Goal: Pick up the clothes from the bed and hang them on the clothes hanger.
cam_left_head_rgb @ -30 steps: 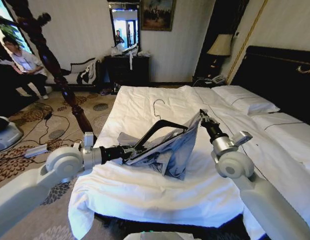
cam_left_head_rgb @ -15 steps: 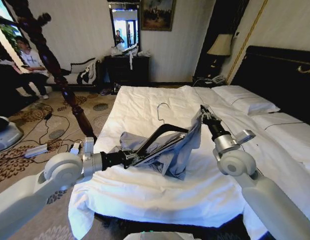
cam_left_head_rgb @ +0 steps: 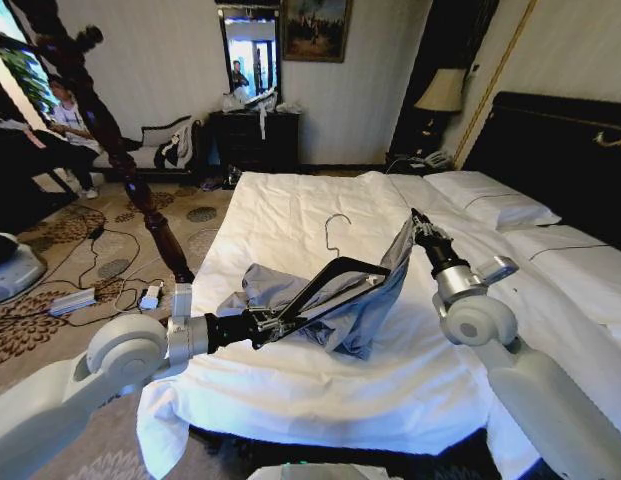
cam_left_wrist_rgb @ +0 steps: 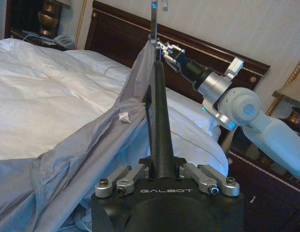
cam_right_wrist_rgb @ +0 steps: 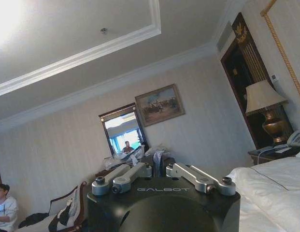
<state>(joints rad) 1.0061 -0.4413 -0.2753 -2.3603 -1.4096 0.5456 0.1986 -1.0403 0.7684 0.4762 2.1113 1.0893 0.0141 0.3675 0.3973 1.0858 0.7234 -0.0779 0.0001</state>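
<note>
Head view: the left claw (cam_left_head_rgb: 262, 326), low at the near left over the white duvet bed (cam_left_head_rgb: 290, 215), is clamped on the slim black triangular hanger with a silver hook (cam_left_head_rgb: 335, 272). The wrinkled light-grey thin shirt (cam_left_head_rgb: 355, 305) drapes over it, raised at the far right by the right claw (cam_left_head_rgb: 415, 227), closed on the fabric's edge. To do this well, I judge the hanger's end should slide inside the shoulder while the cloth stays taut.

Left wrist view: the fingers (cam_left_wrist_rgb: 137, 172) pinch the hanger's corner narrowly, shirt (cam_left_wrist_rgb: 92, 145) hanging beside.

Right wrist view: I cannot tell the grip.
</note>
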